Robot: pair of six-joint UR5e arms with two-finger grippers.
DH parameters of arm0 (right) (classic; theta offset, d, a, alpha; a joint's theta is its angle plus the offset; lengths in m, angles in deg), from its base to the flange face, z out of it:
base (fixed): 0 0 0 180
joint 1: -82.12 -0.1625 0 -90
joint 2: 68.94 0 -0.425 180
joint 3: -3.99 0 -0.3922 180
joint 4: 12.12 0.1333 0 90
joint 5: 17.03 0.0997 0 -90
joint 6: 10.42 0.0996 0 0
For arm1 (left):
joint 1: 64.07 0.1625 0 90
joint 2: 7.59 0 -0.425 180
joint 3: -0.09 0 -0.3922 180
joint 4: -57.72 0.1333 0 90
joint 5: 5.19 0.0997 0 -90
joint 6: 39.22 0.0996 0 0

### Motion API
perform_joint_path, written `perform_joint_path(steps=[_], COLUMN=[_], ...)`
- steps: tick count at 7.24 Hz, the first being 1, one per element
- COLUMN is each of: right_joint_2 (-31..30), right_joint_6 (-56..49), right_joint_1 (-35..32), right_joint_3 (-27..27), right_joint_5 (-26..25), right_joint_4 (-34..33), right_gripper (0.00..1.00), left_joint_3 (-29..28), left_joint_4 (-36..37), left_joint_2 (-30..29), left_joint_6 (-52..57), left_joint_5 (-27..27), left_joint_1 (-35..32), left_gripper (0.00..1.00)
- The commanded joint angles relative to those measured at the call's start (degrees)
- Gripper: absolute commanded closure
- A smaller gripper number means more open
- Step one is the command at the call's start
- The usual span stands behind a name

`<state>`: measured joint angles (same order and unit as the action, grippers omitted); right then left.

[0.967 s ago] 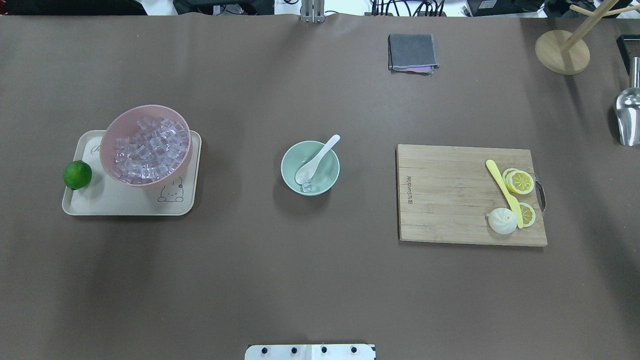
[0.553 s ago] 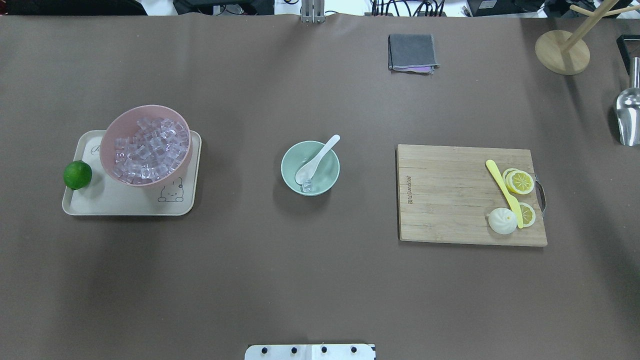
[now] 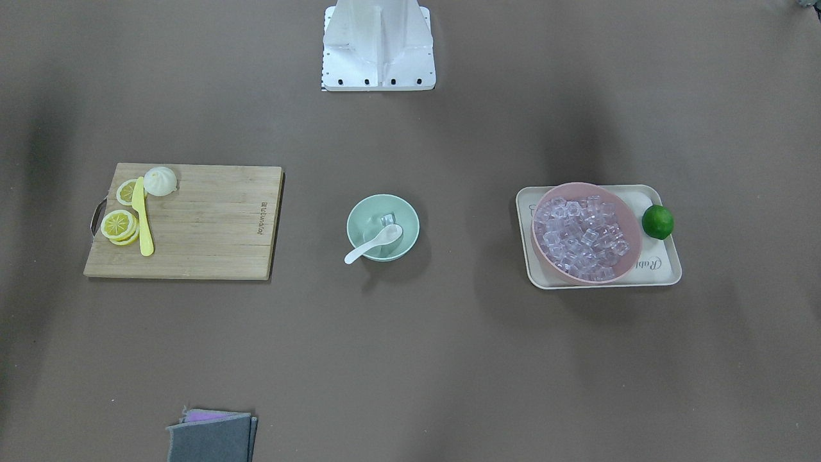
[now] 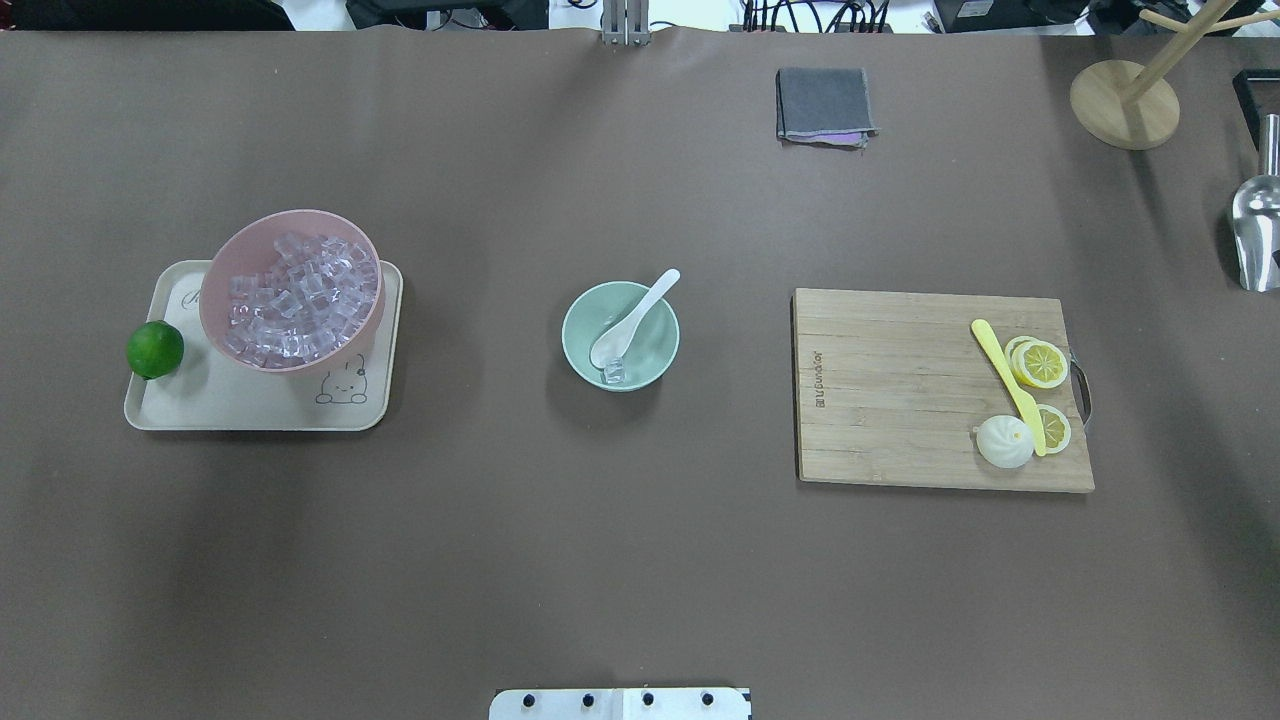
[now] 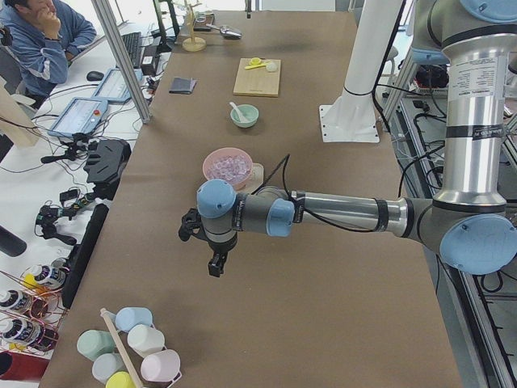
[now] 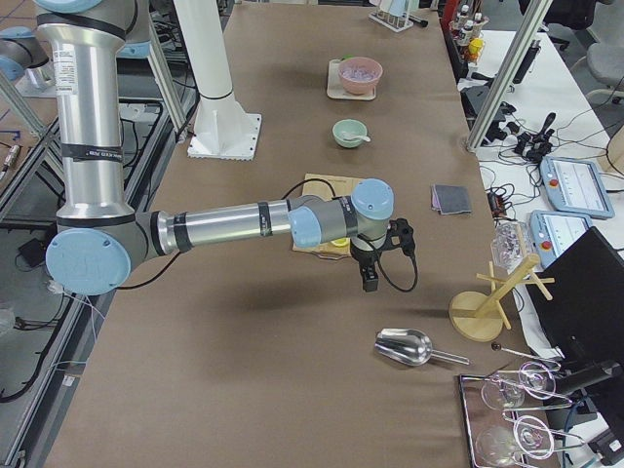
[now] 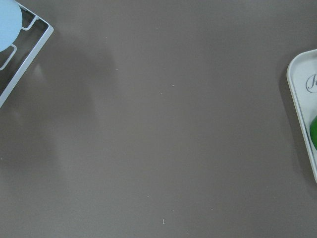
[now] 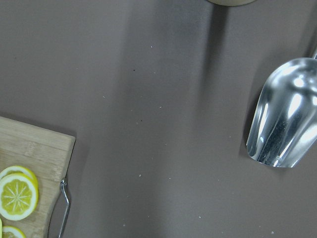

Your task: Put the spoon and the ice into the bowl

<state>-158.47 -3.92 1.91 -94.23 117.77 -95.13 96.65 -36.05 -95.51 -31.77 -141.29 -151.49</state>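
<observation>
A long table [image 4: 640,580] under a dull brown cover fills the room's middle, evenly lit, with soft broad shadows. Along one side, past slanted aluminium posts [image 5: 121,61], runs a white bench [image 5: 23,190] carrying tablets [image 5: 78,115], where a person [image 5: 34,44] in blue sits.

Tray [image 3: 667,273] has script lettering starting "Rab"; the rest is illegible. The cutting board [image 4: 900,400] stamp is too small to read.

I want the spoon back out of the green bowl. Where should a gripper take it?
Probably the handle of the spoon, from above: it juts over the far rim of the bowl, while the scoop lies low beside the ice.
</observation>
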Motion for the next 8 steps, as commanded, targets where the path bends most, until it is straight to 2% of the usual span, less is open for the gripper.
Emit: perform_joint_path(steps=[1,3,8], right_joint_2=[-0.8,-0.9,-0.9], right_joint_6=[-0.1,0.3,-0.1], right_joint_1=[-0.1,-0.1,-0.9], right_joint_3=[1.5,2.0,3.7], right_joint_5=[-0.1,-0.1,-0.7], right_joint_4=[1.3,2.1,2.1], right_gripper=[0.0,0.0,0.0], left_joint_3=[0.3,-4.3,-4.5], left_joint_4=[-5.2,-6.1,-6.0], left_joint_2=[-1.5,-1.6,-0.9], left_joint_6=[0.3,0.1,-0.3], left_joint_5=[0.1,0.0,0.0], left_joint_1=[0.2,0.2,0.1], left_gripper=[0.02,0.02,0.02])
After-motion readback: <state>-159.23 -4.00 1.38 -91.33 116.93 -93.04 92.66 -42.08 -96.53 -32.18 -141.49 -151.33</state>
